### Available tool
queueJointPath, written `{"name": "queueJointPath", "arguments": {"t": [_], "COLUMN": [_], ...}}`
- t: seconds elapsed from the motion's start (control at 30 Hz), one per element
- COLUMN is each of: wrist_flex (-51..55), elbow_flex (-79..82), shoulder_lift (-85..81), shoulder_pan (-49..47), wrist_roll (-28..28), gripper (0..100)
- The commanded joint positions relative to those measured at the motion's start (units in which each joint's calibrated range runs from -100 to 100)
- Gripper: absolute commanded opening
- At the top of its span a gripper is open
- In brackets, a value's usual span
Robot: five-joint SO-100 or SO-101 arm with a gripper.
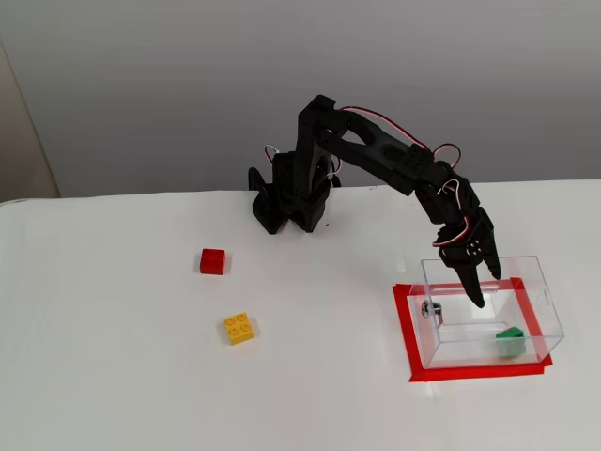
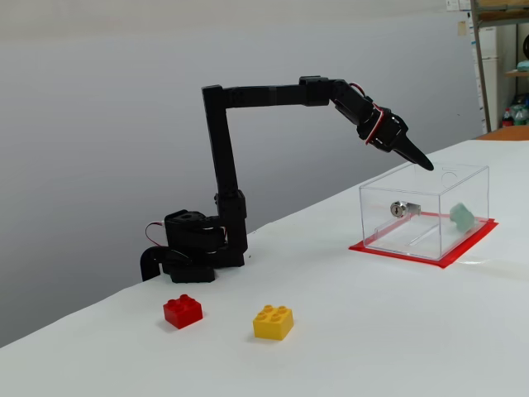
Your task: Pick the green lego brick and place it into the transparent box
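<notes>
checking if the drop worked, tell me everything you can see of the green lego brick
The green lego brick is a small bright green plastic piece lying inside the transparent box, near the box's right front corner in a fixed view. Seen through the clear wall in a fixed view, it looks paler and tilted rather than flat. Its studs are too small to make out. Nothing grips it: the end effector is above the box opening, apart from the brick.

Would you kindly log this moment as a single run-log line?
tool: empty, above box | green lego brick: inside transparent box | yellow brick, red brick: on table
</notes>
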Motion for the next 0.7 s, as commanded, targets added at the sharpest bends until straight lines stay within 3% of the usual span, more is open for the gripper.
{"name": "queueJointPath", "arguments": {"t": [0.0, 0.17, 0.67], "wrist_flex": [-0.67, -0.5, 0.2], "elbow_flex": [-2.34, -2.7, 4.26], "shoulder_lift": [-1.02, -2.13, -17.23], "shoulder_pan": [1.15, 3.37, 17.56], "wrist_roll": [-0.16, -0.01, -0.11], "gripper": [20, 4, 3]}}
